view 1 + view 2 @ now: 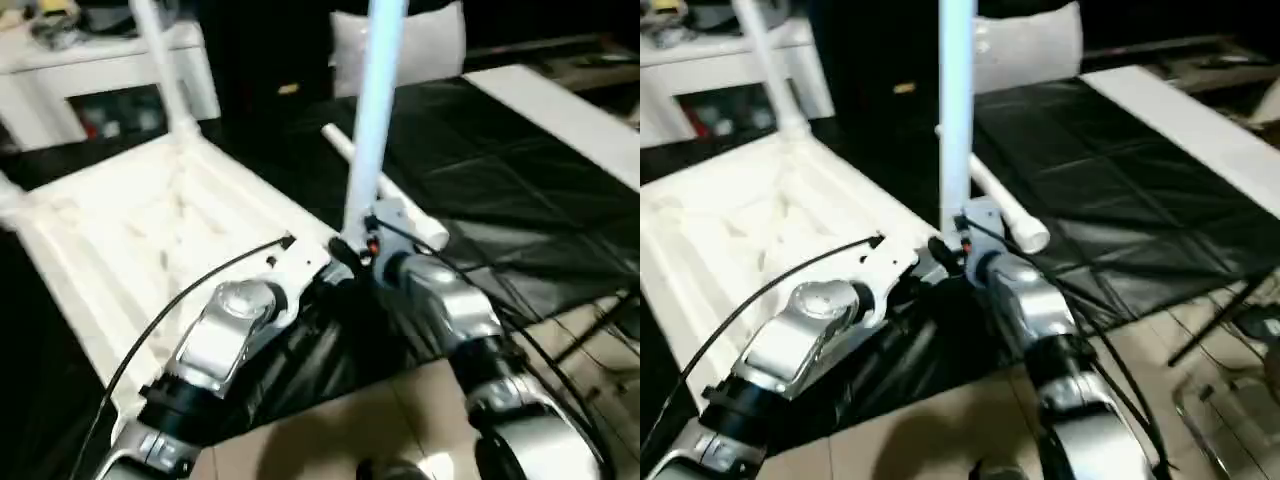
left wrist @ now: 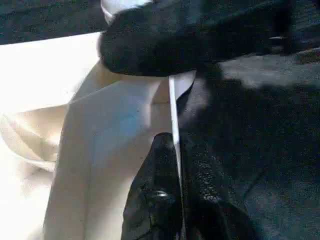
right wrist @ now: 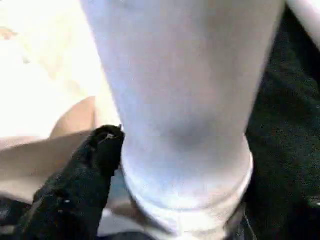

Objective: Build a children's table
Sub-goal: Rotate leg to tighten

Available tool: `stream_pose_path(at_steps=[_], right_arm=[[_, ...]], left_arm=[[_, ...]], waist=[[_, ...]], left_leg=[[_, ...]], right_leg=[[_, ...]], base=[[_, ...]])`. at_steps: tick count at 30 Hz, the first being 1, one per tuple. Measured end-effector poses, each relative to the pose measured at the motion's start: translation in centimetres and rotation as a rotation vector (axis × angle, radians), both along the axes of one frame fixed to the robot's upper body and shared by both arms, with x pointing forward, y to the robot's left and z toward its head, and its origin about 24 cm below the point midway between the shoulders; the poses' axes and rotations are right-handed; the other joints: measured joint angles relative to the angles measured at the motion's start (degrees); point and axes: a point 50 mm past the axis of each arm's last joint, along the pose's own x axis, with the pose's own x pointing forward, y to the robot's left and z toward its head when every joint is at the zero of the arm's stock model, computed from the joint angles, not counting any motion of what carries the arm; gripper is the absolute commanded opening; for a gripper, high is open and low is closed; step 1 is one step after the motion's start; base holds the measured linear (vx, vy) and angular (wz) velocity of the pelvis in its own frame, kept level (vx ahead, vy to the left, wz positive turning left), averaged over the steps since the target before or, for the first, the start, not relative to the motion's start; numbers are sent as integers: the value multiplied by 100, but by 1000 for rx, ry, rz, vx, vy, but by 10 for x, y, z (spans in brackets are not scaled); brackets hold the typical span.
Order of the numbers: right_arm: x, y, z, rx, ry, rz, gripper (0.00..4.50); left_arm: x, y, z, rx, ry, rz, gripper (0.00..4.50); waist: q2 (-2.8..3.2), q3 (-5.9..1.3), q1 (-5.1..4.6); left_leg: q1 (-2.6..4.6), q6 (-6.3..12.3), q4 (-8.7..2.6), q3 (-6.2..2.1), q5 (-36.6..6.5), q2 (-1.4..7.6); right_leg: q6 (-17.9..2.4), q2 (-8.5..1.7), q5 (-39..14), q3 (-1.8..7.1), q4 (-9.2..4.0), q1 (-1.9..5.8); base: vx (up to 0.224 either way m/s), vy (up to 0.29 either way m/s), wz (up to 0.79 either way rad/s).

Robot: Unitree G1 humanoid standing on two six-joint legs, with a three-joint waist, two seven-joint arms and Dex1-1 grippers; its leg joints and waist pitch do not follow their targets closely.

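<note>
Left eye view is showing the children's table top (image 1: pixel 150 240) lying upside down, ribbed underside facing up, on a black sheet (image 1: pixel 520 190) spread over a work table. 3 legs are standing upright in its corner sockets: one is mostly out of view at the left corner, the far leg (image 1: pixel 165 70) is rising from the far corner with its long axis leaning slightly, and the near leg (image 1: pixel 372 120) is rising almost vertically from the near right corner. A 4th leg (image 1: pixel 385 190) is lying flat on the black sheet just behind the near leg, its long axis running diagonally, and it is touching neither tool.

The left tool (image 2: pixel 176 170) is sitting fully closed, its fingers pinching the thin edge of the table top beside the near corner. The right tool (image 3: pixel 177 165) is sitting at the base of the near leg; one black finger (image 3: pixel 95 160) is lying against the leg, but I cannot tell whether the tool is gripping it or standing apart. No readable writing is appearing anywhere.
</note>
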Motion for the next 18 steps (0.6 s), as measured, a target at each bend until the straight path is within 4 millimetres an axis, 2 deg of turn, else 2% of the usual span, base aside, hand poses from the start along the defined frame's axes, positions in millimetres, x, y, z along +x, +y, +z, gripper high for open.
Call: stream_pose_path(at_steps=[5,9,12,14,18], right_arm=[[-17,-19,-1,18,-23,57,445],[-35,-40,-18,14,46,92,445],[-36,-53,-10,-11,4,138,445],[-35,-60,0,-34,-48,189,445],[-35,-67,10,-51,-83,285,445]], left_arm=[[4,7,2,21,-34,-43,0],[9,17,4,37,-61,-74,0],[9,25,4,42,-77,-127,0],[8,30,3,53,-84,-172,0],[6,39,2,76,-84,-256,0]], waist=[[27,1,115],[56,12,204],[88,3,279],[94,0,374],[85,4,565]], left_leg=[[-18,0,-13,14,4,27],[-32,18,0,46,17,38],[-56,64,2,70,42,37],[-52,66,6,87,42,43],[-6,68,13,142,41,64]], right_leg=[[-6,18,-12,0,4,-27],[-10,31,-14,33,19,-62],[-46,32,8,62,31,-102],[-46,37,8,68,37,-104],[-50,53,10,129,63,-103]], base=[[0,0,0],[0,0,0],[0,0,0],[0,0,0],[0,0,0]])
